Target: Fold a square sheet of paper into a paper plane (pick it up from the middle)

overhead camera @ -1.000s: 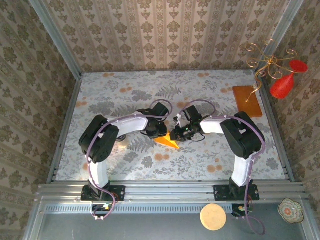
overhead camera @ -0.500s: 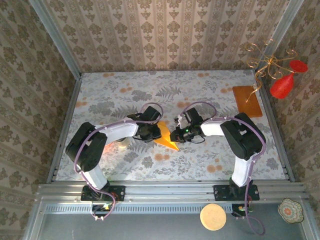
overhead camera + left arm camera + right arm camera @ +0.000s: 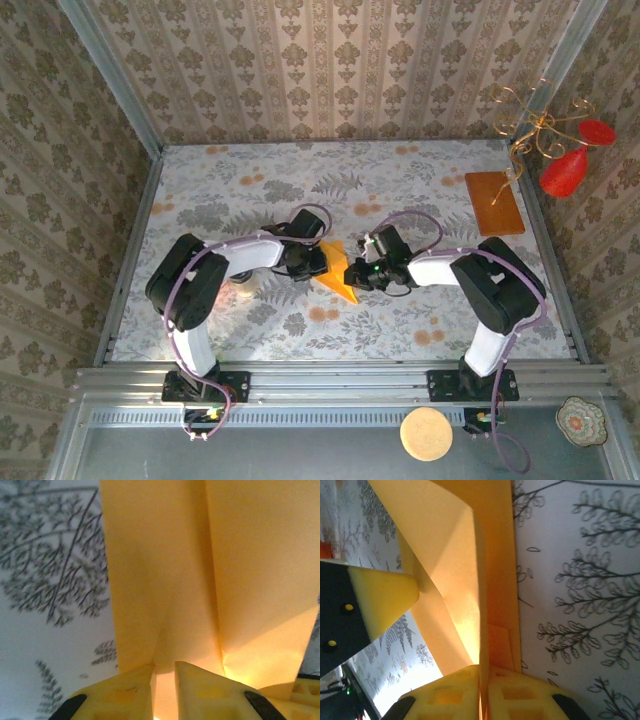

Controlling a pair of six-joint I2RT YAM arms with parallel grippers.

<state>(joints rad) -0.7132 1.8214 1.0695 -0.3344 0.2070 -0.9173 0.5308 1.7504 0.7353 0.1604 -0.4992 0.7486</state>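
Observation:
The square sheet of paper (image 3: 338, 278), bright orange-yellow and partly folded, is held up at the table's middle between both grippers. My left gripper (image 3: 318, 262) meets it from the left. In the left wrist view the paper (image 3: 165, 555) shows long creases, and the left gripper (image 3: 164, 666) has its jaws nearly together with a fold of paper running into the thin gap. My right gripper (image 3: 358, 272) comes from the right. In the right wrist view the right gripper (image 3: 484, 667) is shut on the paper's (image 3: 450, 570) upright edge. A left finger (image 3: 385, 600) presses a flap there.
A brown-orange board (image 3: 494, 202) lies at the table's right rear, by red ornaments on gold wire (image 3: 565, 170). Patterned walls enclose the floral tabletop (image 3: 420, 320). A round tan disc (image 3: 427, 434) and a patterned dish (image 3: 582, 420) sit in front of the arm bases.
The paper's upper flap has risen and now stands taller between the grippers. The left arm's elbow swung out to the left and came back. The right gripper shifted slightly right.

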